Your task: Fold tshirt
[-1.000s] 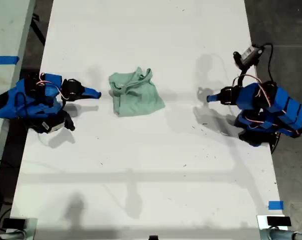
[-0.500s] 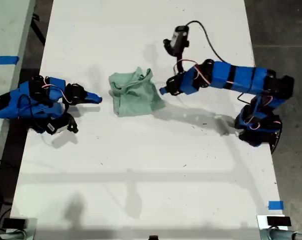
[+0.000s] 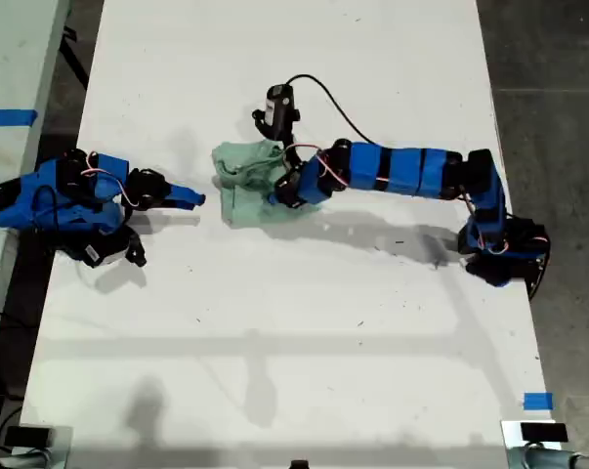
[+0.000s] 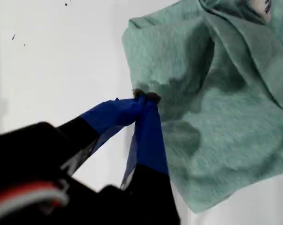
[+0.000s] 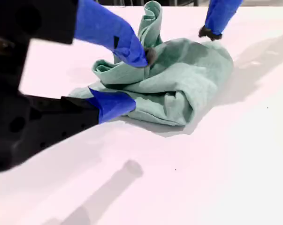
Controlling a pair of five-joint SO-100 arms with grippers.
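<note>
— Where's the tshirt (image 3: 239, 202) lying?

— Crumpled in a loose, half-folded heap on the white table (image 3: 304, 332), toward the exterior view's left of centre. My first gripper (image 3: 277, 194) reaches over it from the exterior view's right, the long blue arm (image 3: 401, 171) covering part of the cloth.

— What are its jaws doing?

— Pressed together, tips down on the cloth near one edge (image 4: 143, 101). Whether any fabric is caught between them, I cannot tell.

— And the other one?

— My second gripper (image 3: 189, 198) sits low, just beside the heap on the exterior view's left, jaws spread (image 5: 139, 79) and facing the bunched folds, apart from them in the exterior view.

— Anything else around?

— A black cable (image 3: 323, 98) loops over the table from the camera (image 3: 277, 103) on my first arm. A blue tape patch (image 3: 536, 401) lies near the exterior view's lower right corner.
</note>
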